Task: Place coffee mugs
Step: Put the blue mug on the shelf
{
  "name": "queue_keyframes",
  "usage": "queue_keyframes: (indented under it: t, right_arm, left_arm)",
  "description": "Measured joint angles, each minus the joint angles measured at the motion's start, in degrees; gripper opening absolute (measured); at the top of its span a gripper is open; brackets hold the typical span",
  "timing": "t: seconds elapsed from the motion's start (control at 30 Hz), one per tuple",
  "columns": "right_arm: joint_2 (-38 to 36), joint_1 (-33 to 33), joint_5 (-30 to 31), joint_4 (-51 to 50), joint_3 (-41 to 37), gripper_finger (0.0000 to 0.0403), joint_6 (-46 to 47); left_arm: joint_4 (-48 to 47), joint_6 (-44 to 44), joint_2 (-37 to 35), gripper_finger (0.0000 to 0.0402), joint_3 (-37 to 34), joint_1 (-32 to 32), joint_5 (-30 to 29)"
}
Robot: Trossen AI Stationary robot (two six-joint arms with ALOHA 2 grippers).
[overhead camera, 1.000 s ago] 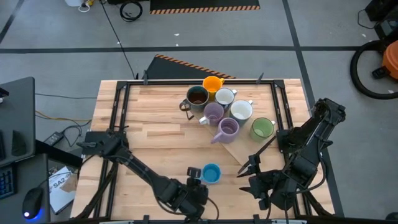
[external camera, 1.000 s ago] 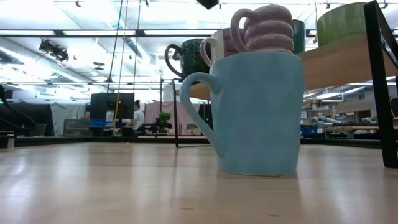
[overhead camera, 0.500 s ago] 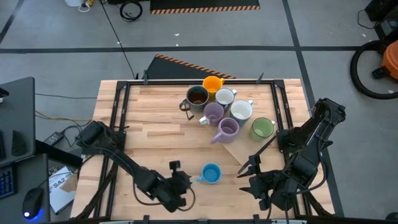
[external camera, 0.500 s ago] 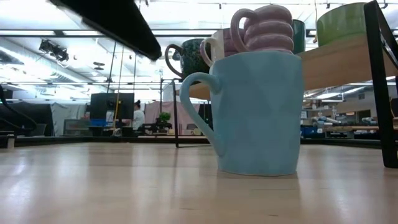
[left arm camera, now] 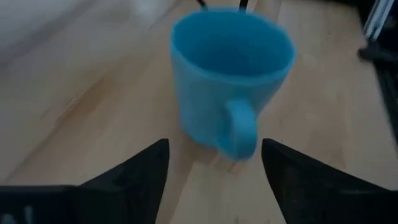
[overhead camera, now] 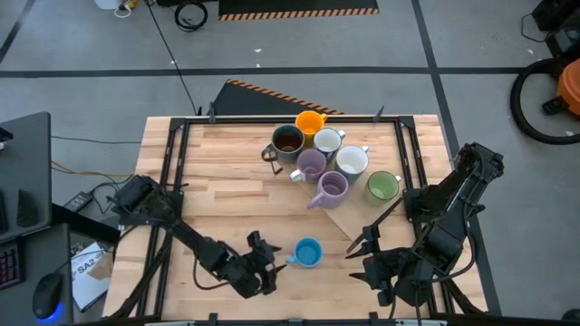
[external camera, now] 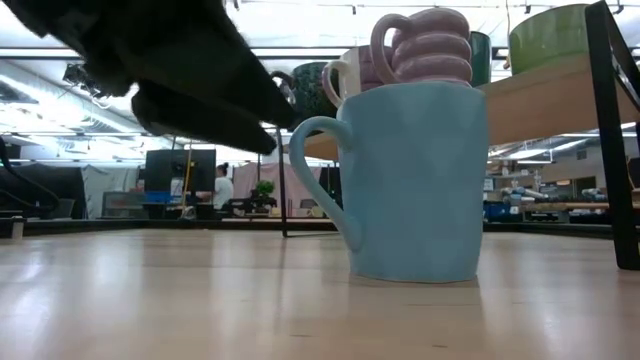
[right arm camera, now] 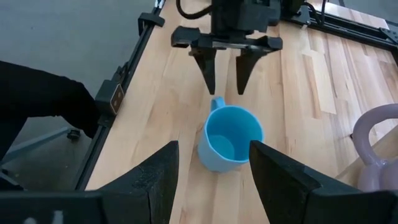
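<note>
Seven mugs [overhead camera: 324, 163] seen grouped at upper centre of surface [overhead camera: 217, 195]; blue mug [overhead camera: 308, 253] left alone at lower centre, upright, handle turned toward left gripper [overhead camera: 265, 255]. Task judged mostly done, blue mug remaining. Left gripper held low just left of handle, fingers apart, nothing gripped. Right gripper [overhead camera: 360, 247] parked lower right, fingers apart, empty.

Two black jointed arms [overhead camera: 190, 237] — tapered dark fingers [right arm camera: 205, 70]
</note>
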Motion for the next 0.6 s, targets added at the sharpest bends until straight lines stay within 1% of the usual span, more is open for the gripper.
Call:
queue_keyframes:
  t: [0.1,0.27,0.33,0.43,0.6]
  right_arm:
    - [0.0,0.0,0.0,0.0,0.0,0.0201,0.0]
    - [0.0,0.0,0.0,0.0,0.0,0.0201,0.2]
    - [0.0,0.0,0.0,0.0,0.0,0.0201,0.3]
    - [0.0,0.0,0.0,0.2,0.0,0.0201,0.4]
    - [0.0,0.0,0.1,0.2,0.0,0.0201,0.4]
  left_arm:
    - [3.6,0.9,0.6,0.0270,-0.1,0.4,-0.9]
    - [13.8,6.5,5.0,0.0263,-0.1,0.4,-0.2]
    - [14.7,7.4,6.3,0.0257,-0.1,0.1,-1.3]
    - [16.4,7.6,7.5,0.0244,-0.1,0.0,-5.4]
    - [20.0,9.5,9.0,0.0207,-0.1,-0.3,-7.3]
